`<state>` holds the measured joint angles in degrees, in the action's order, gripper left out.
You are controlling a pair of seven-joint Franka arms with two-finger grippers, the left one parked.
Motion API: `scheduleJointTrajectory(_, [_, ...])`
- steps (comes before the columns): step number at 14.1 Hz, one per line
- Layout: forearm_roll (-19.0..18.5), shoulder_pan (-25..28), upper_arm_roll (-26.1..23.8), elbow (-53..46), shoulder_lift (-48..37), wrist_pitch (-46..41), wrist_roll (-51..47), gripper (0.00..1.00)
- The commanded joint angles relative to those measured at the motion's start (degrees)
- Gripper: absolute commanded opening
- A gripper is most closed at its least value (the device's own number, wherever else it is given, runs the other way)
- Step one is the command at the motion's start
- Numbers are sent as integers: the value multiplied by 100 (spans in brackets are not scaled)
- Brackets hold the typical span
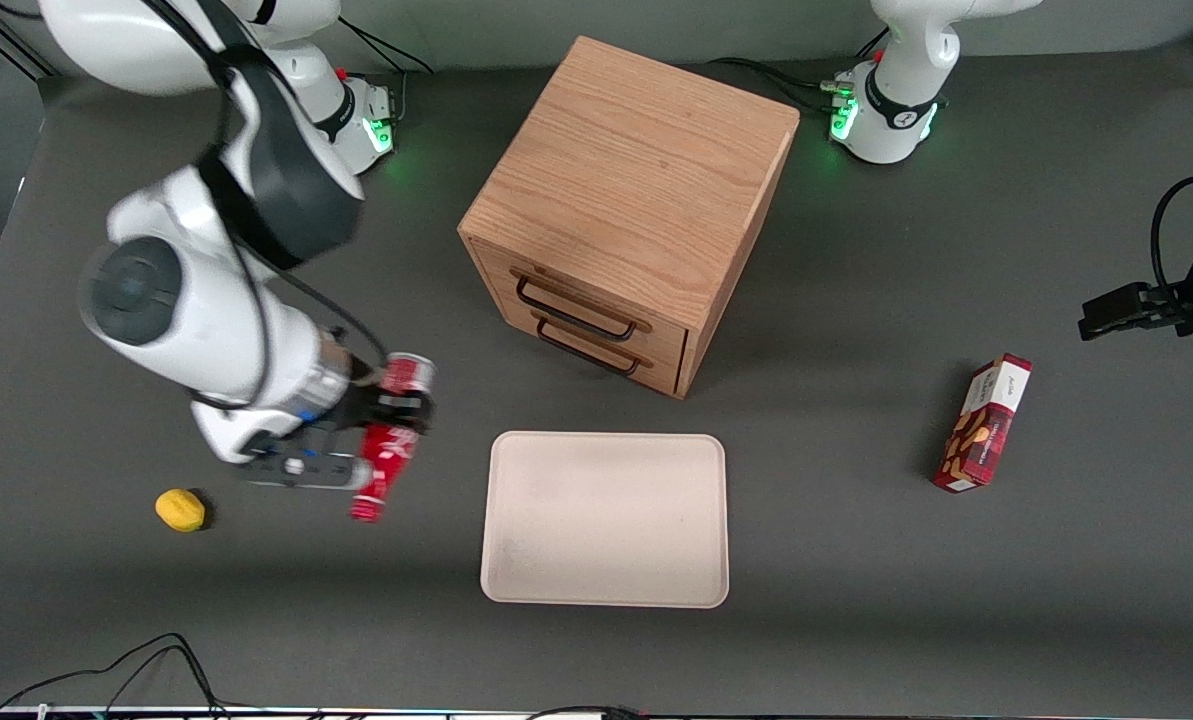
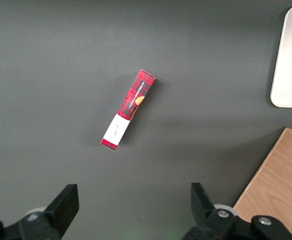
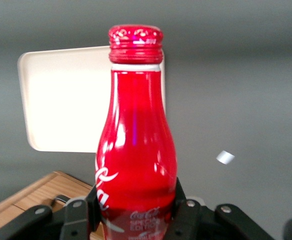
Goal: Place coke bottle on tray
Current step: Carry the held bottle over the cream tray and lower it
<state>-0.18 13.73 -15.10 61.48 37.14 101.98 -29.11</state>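
Note:
My right gripper (image 1: 396, 408) is shut on the coke bottle (image 1: 388, 442), a slim red bottle with white script, a silvery base and a red cap. It holds the bottle tilted in the air beside the tray, toward the working arm's end of the table. In the right wrist view the bottle (image 3: 136, 150) fills the middle, with the black fingers (image 3: 82, 216) pressed on its lower body, the gripper (image 3: 136, 210) closed round it. The beige tray (image 1: 606, 518) lies flat and bare nearer to the front camera than the drawer cabinet. It also shows in the right wrist view (image 3: 61, 105).
A wooden two-drawer cabinet (image 1: 628, 210) stands in the middle of the table. A small yellow object (image 1: 180, 509) lies near the working arm. A red snack box (image 1: 983, 424) lies toward the parked arm's end, also in the left wrist view (image 2: 128, 109).

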Motion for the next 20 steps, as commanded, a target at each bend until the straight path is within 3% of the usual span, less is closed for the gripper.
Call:
scheduleJointTrajectory(1, [-149, 24, -116, -681, 1337, 741, 352, 0])
scheduleJointTrajectory(5, [-175, 33, -72, -672, 2296, 1622, 380, 0])
scheduleJointTrajectory(11, [-175, 112, -63, -646, 2694, 2177, -16, 0])
scheduleJointTrajectory(12, [-175, 112, -63, -646, 2685, 2177, -25, 19])
scheduleJointTrajectory(13, [-201, 112, -46, -637, 2685, 2186, -7, 99])
scheduleJointTrajectory(20, [-447, 130, -28, -532, 2693, 2186, -7, 100])
